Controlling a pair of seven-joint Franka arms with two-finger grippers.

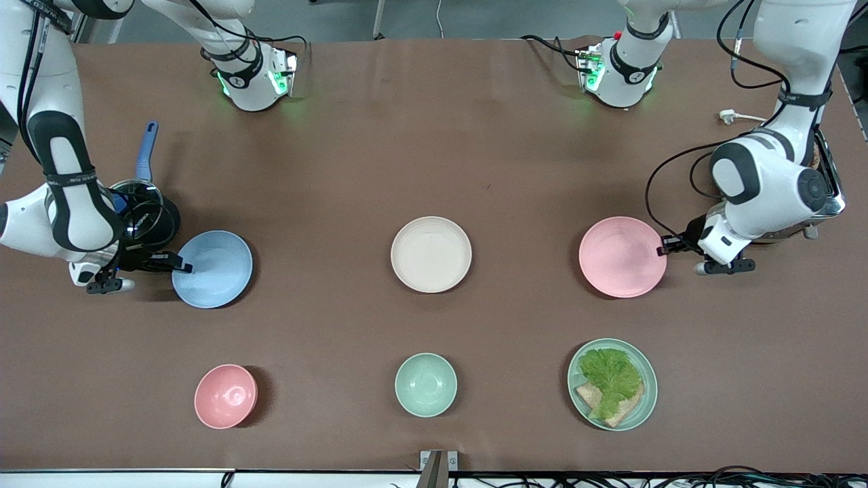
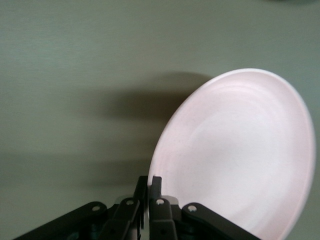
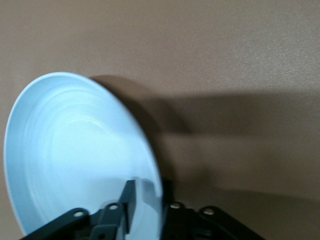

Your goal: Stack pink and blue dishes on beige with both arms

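Nearest the front camera, a green plate (image 1: 645, 400) carries lettuce (image 1: 608, 379) on bread (image 1: 627, 410); a pink bowl (image 1: 226, 396) and green bowl (image 1: 426, 384) sit hollow. Between both hands lies the matte beige plate (image 1: 431, 254). At its outer rim, the left hand (image 1: 665, 249) pinches the pale pink plate (image 1: 622, 257), tilted. The right hand (image 1: 184, 267) is closing on the light blue plate (image 1: 212, 268). All but the pink plate rest on a brown tabletop (image 1: 434, 135).

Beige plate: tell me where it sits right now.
In the front view the beige plate lies mid-table, between the blue plate and the pink plate, farther from the camera than the green bowl.
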